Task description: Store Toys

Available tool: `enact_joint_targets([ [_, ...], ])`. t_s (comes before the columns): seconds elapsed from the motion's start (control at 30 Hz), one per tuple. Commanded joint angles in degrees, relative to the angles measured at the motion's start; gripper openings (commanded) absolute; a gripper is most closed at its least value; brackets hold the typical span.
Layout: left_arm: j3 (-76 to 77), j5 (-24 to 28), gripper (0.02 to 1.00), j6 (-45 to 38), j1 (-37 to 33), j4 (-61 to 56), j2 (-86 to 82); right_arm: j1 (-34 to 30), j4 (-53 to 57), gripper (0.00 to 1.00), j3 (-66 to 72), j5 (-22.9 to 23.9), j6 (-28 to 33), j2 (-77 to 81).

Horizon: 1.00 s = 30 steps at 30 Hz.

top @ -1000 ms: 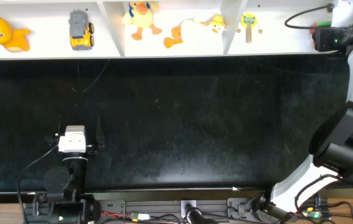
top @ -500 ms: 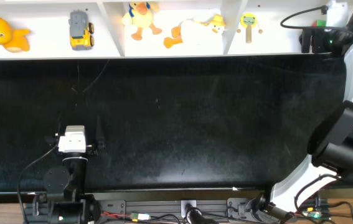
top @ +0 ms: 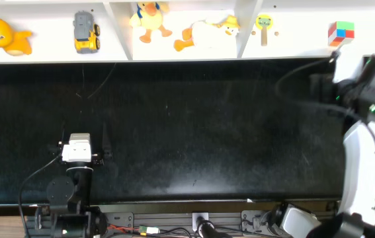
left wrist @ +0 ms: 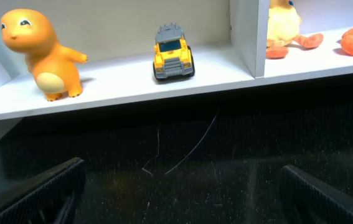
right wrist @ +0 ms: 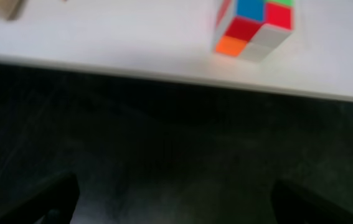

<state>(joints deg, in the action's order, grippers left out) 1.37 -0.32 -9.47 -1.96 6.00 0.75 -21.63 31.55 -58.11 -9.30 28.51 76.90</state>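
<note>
A colour cube (top: 341, 32) (right wrist: 254, 27) sits in the rightmost bay of the white shelf (top: 187, 54). My right gripper (top: 316, 89) (right wrist: 173, 205) hovers over the black mat just in front of that bay, open and holding nothing. Other toys fill the shelf: an orange figure (top: 5, 36) (left wrist: 39, 53), a yellow truck (top: 86, 32) (left wrist: 173, 53), a duck plush (top: 151, 20), a second plush (top: 207, 31) and a small green-headed figure (top: 264, 26). My left gripper (top: 84, 129) (left wrist: 179, 208) hovers over the mat's front left, open and empty, facing the orange figure and truck.
The black mat (top: 194, 125) spreads between the arms and the shelf with nothing lying on it. White dividers (left wrist: 248, 34) split the shelf into bays. A black cable (top: 299, 73) loops by the right wrist.
The right arm has pulled back from the shelf's rightmost bay toward the mat, uncovering the colour cube standing there. The left arm has not moved.
</note>
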Motion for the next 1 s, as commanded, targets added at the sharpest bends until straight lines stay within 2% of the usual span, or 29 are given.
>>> enact_joint_targets([
  [0.03, -0.39, -0.68, 0.998, -1.01, 0.00, -0.15, -0.63, 6.60, -5.20, 0.998, 7.56, 4.17, -3.93, -4.66],
  [0.2, -0.39, -0.68, 0.998, -1.01, 0.00, -0.15, -0.63, 17.29, -14.86, 0.996, 16.26, 14.32, -13.29, -8.41],
  [0.37, -0.39, -0.68, 0.996, -1.01, 0.00, -0.15, -0.63, 26.51, -26.95, 0.996, 26.71, 15.23, -18.69, -13.07],
  [0.47, -0.39, -0.66, 0.998, -1.01, 0.00, -0.15, -0.63, 29.94, -32.37, 0.996, 33.29, 17.46, -26.01, -19.21],
  [0.57, -0.39, -0.68, 0.996, -1.01, 0.00, -0.15, -0.63, 30.71, -34.58, 0.996, 38.91, 18.05, -31.87, -26.60],
  [0.67, -0.39, -0.68, 0.998, -1.01, 0.00, -0.15, -0.63, 30.67, -35.17, 0.996, 44.22, 17.62, -34.21, -35.06],
  [1.0, -0.39, -0.68, 0.998, -1.01, 0.00, -0.15, -0.63, 30.56, -35.47, 0.996, 55.06, 16.83, -33.44, -56.59],
])
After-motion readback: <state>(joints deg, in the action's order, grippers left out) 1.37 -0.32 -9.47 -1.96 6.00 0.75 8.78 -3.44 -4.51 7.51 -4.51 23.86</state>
